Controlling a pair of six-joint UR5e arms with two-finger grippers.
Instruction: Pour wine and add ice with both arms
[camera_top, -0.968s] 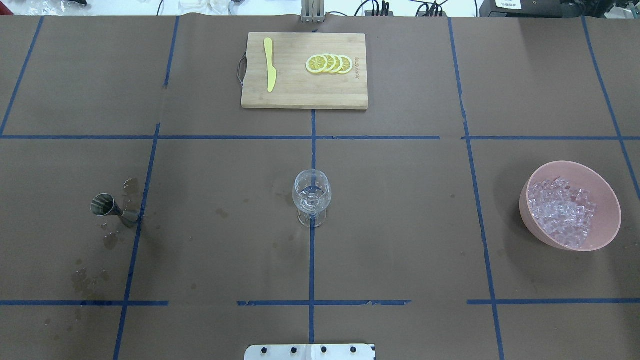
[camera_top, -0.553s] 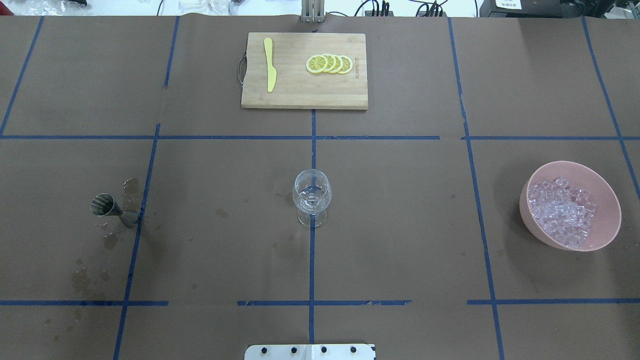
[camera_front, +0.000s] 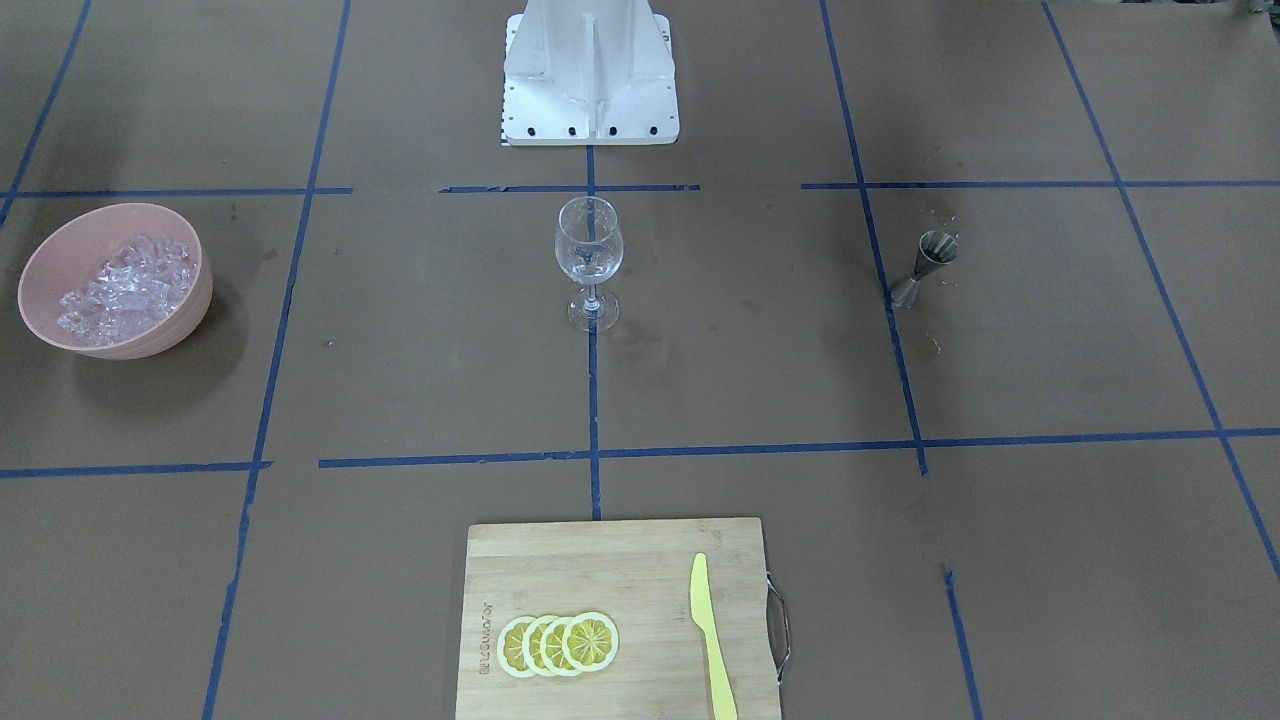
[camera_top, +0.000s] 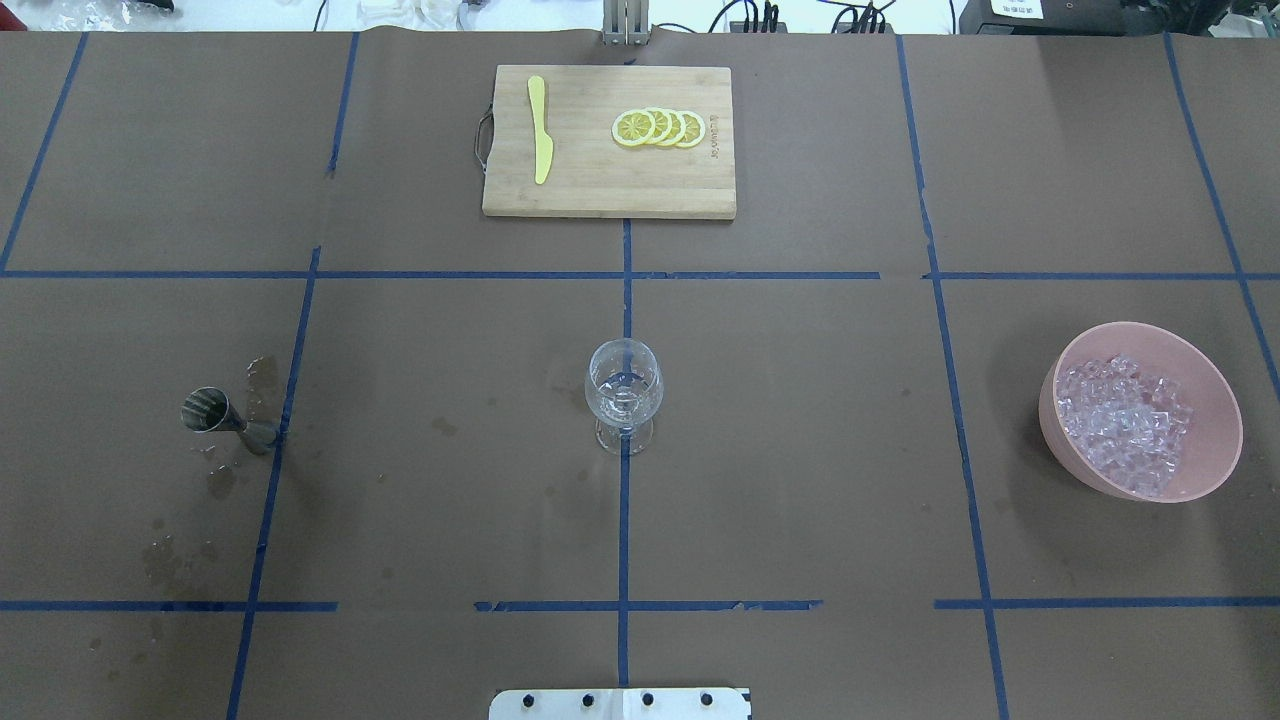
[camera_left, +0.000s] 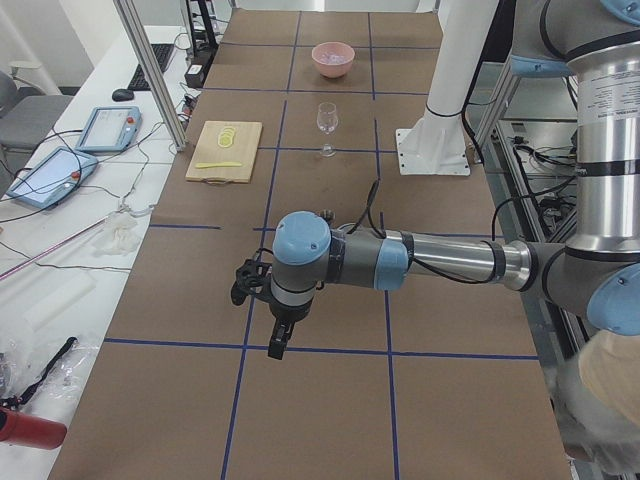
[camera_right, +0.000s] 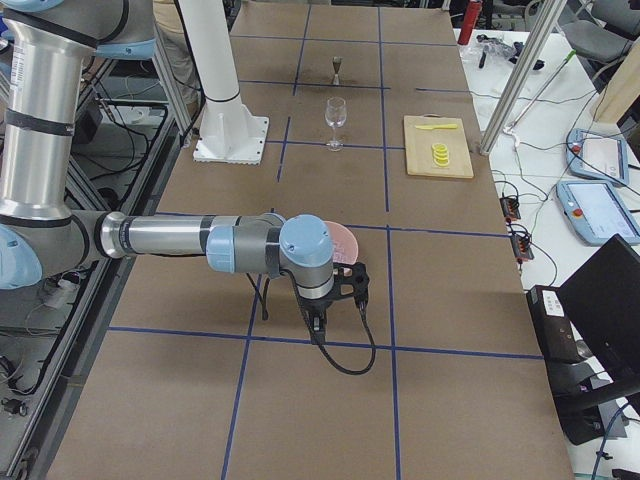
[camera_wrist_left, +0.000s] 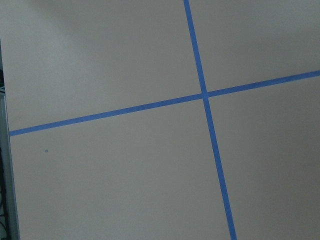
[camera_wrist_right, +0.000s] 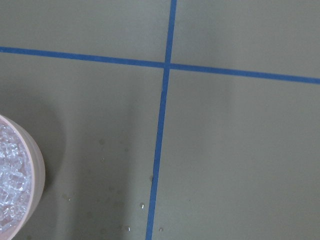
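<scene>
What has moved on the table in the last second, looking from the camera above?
Nothing has visibly changed. The wine glass, the pink bowl of ice, the metal measuring cup, and the cutting board with its lemon slices and yellow knife all sit exactly where they were.

A clear stemmed glass (camera_top: 623, 392), steel jigger (camera_top: 228, 421), pink bowl (camera_top: 1052, 410) and bamboo cutting board (camera_top: 600, 185) are being carried by the brown-papered desk (camera_top: 800, 450).
</scene>
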